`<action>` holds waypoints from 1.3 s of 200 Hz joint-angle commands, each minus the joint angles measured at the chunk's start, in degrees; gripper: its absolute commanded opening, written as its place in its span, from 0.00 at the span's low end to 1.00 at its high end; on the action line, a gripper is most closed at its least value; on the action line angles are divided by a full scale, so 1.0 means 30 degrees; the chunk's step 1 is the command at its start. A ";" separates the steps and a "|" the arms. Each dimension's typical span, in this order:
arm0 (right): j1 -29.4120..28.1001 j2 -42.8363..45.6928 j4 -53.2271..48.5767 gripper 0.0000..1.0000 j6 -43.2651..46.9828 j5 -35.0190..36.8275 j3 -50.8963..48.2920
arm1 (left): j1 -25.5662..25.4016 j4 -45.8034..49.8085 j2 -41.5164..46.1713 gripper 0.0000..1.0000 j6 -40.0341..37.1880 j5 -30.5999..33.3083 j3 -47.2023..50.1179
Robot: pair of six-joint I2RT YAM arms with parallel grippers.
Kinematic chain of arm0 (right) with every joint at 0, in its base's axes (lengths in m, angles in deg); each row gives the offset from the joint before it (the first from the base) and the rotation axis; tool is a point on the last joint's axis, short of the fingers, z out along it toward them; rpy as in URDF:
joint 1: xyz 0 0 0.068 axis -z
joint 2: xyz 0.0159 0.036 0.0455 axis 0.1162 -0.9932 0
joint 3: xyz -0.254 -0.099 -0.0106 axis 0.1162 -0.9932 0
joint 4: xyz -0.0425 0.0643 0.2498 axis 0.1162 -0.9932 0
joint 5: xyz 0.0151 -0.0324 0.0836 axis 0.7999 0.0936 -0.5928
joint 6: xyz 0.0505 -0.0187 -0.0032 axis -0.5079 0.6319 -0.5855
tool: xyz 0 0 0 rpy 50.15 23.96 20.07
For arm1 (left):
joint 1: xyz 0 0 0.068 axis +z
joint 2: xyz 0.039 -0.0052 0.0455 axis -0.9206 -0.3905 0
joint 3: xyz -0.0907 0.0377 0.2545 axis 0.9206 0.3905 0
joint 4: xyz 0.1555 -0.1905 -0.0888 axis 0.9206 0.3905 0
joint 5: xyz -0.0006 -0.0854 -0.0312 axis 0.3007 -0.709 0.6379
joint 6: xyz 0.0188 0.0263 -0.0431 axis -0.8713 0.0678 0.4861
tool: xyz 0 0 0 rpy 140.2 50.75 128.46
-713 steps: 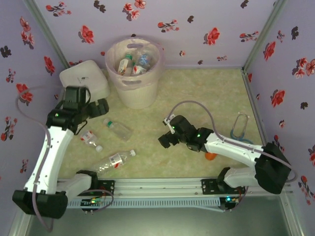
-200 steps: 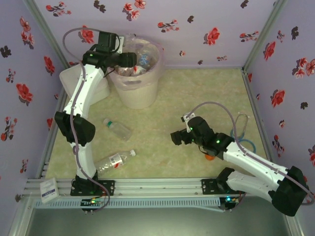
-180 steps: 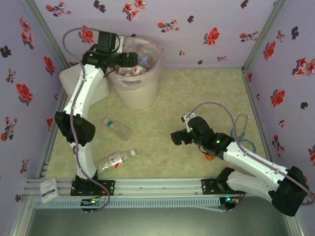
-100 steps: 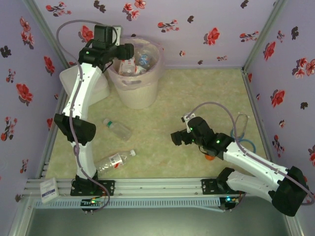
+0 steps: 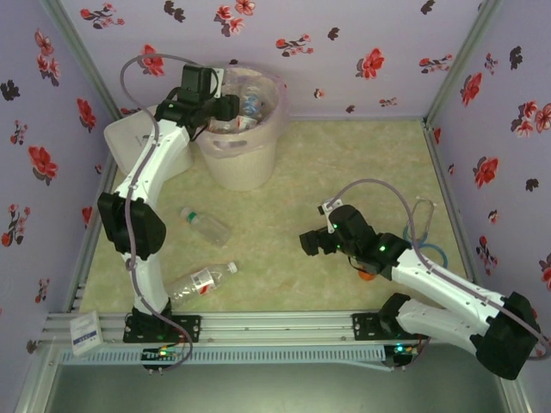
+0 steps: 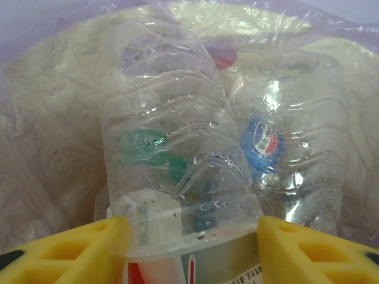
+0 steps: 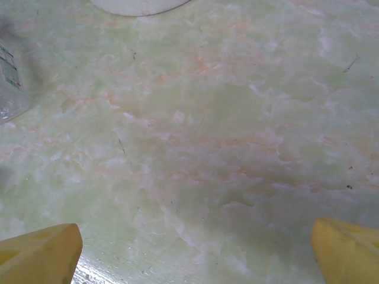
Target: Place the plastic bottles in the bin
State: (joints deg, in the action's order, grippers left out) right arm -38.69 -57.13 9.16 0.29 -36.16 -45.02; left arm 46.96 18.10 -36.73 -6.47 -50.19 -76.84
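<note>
bin (image 5: pixel 234 163) holds several bottles (image 6: pixel 290 148); left jaws pinch one clear bottle (image 6: pixel 177 171) above them; right jaws spread.

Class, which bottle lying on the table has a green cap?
The shorter bottle, nearer the bin; the longer bottle with the red label has a white cap.

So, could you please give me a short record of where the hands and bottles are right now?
left hand: over the bin, shut on a clear bottle
right hand: open, above the bare table, holding nothing
in the bin: several bottles, among them a blue-labelled bottle beside the held one
on the table: a green-capped bottle and a white-capped bottle, both lying on their sides on the left
task state: not finished
</note>
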 commanded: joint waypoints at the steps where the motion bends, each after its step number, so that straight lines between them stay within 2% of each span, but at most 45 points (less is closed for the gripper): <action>1: 0.0064 -0.0280 0.0317 1.00 -0.0268 -0.0306 0.0258 | -0.0288 0.2056 -0.0339 0.57 0.0239 -0.0952 0.1223; 56: -0.0090 0.0053 0.0160 1.00 -0.0525 -0.0121 0.0408 | -0.0288 0.3485 -0.0272 0.62 -0.0374 -0.1068 -0.2399; 113: -0.0516 -0.0313 0.0314 1.00 -0.0429 -0.0096 0.0862 | -0.0352 0.4325 0.1011 0.97 -0.1097 -0.1073 -0.4771; 135: -0.1032 -0.1048 0.0852 1.00 -0.0231 0.0006 0.1196 | -0.0347 0.4414 0.2563 1.00 -0.1149 -0.0970 -0.4340; 149: -0.1319 -0.1637 0.1101 1.00 -0.0056 0.0150 0.1406 | -0.0348 0.4165 0.4163 1.00 -0.1093 -0.0869 -0.2995; 179: -0.1497 -0.2321 0.1378 1.00 0.0273 0.0397 0.1626 | 0.0180 0.3319 0.8614 1.00 -0.0141 -0.0279 0.2170; 207: -0.1340 -0.2181 0.2641 1.00 -0.0017 0.0066 0.1351 | 0.2260 0.3213 1.2914 1.00 0.1886 -0.0264 0.7361; 228: -0.1012 -0.2482 0.3096 0.99 0.0073 -0.0508 0.1510 | 0.4198 0.2927 1.5754 1.00 0.3393 -0.1105 1.1388; 243: -0.0855 -0.2824 0.3197 1.00 0.0269 -0.0712 0.1739 | 0.5314 0.2311 1.6902 1.00 0.4738 -0.2528 1.4075; 260: -0.0772 -0.3201 0.3141 1.00 0.0392 -0.0767 0.1948 | 0.5573 0.1616 1.7328 1.00 0.6253 -0.3065 1.6577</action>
State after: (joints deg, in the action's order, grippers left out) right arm -41.60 -65.24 16.79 0.20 -37.47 -41.35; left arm 62.41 25.86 15.02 3.60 -54.65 -35.84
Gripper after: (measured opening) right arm 0.996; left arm 0.996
